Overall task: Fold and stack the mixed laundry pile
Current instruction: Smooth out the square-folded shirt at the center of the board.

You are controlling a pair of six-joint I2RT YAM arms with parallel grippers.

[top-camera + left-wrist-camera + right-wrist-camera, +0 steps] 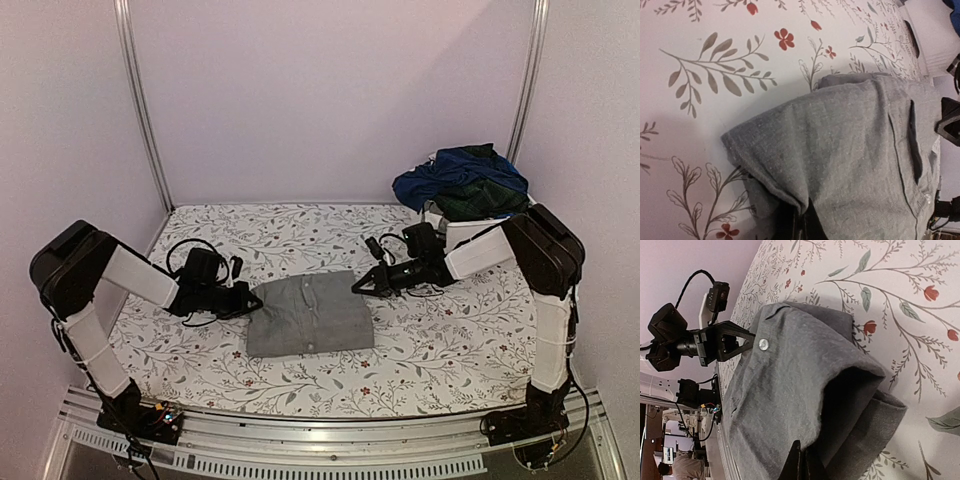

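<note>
The grey garment (310,312) lies folded in a rough square on the floral table cloth (440,340). My left gripper (248,298) is at its left edge, shut on a lifted fold of the grey cloth (855,150). My right gripper (358,283) is at its far right corner, shut on a raised fold of the same garment (790,390); a snap button (763,344) shows. The navy blue garment (455,172) and the dark green plaid one (485,200) sit heaped at the back right.
The white plastic bin (455,228) under the navy and plaid heap stands just behind my right arm; it also shows in the left wrist view (935,35). Walls close the back and sides. The table's metal front rail (320,440) runs along the near edge.
</note>
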